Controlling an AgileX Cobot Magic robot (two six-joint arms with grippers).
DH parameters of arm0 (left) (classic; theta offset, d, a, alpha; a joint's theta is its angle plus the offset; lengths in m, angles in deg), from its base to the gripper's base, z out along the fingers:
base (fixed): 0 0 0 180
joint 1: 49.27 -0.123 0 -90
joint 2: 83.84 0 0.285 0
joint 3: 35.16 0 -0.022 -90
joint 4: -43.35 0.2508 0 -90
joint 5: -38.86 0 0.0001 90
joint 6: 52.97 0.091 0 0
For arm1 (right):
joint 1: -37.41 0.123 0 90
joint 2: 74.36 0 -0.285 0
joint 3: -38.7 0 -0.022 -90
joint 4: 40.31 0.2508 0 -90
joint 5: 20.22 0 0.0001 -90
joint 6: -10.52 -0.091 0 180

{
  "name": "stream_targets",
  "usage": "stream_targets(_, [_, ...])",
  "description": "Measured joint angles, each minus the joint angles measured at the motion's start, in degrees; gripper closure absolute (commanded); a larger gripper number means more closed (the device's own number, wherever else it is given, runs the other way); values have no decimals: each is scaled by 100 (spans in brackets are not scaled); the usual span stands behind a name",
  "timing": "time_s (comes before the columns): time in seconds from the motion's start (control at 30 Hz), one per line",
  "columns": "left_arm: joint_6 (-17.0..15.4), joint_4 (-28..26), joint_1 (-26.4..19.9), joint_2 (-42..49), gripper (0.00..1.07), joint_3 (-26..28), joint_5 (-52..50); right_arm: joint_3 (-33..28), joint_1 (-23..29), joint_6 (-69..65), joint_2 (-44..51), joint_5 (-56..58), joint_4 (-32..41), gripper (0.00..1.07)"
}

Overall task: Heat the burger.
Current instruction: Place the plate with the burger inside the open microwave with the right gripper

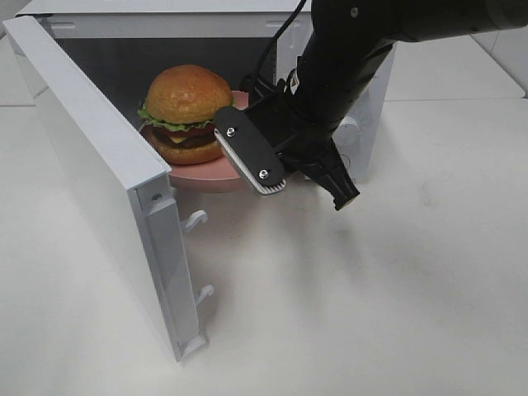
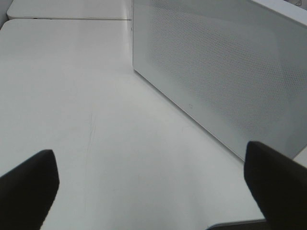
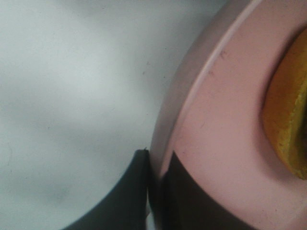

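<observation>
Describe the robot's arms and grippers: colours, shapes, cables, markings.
The right arm is glossy black and rounded, with a black cable alongside. The right gripper has a flat oblong black finger, two silver screws, pale ribbed pad. The left gripper shows blunt matte-black fingers.

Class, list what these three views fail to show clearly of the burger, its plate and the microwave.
Exterior high: the right arm hides the right part of the pink plate and of the microwave.
Right wrist: the burger is cut by the edge to a blurred bun sliver.
Left wrist: neither burger nor plate shows, only a white perforated panel. The left claw shows only fingertips.
</observation>
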Motion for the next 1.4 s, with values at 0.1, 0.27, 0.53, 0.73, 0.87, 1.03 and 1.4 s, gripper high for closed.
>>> stream_targets(0.1, [0, 0, 0, 0, 9, 0, 0, 201, 11, -63, -149, 40, -29, 107])
stream_targets(0.27, [0, 0, 0, 0, 9, 0, 0, 487, 17, -80, -327, 74, -29, 107])
stream_targets(0.53, [0, 0, 0, 0, 9, 0, 0, 940, 17, -361, -630, 183, -57, 107])
stream_targets(0.73, [0, 0, 0, 0, 9, 0, 0, 1278, 17, -533, -865, 195, -69, 107])
stream_targets(0.87, [0, 0, 0, 0, 9, 0, 0, 1518, 17, -619, -1014, 223, -103, 107])
stream_targets(1.03, [0, 0, 0, 0, 9, 0, 0, 1954, 11, -779, -1335, 258, -252, 107])
stream_targets(1.4, [0, 0, 0, 0, 9, 0, 0, 2584, -40, -928, -1833, 350, -481, 107])
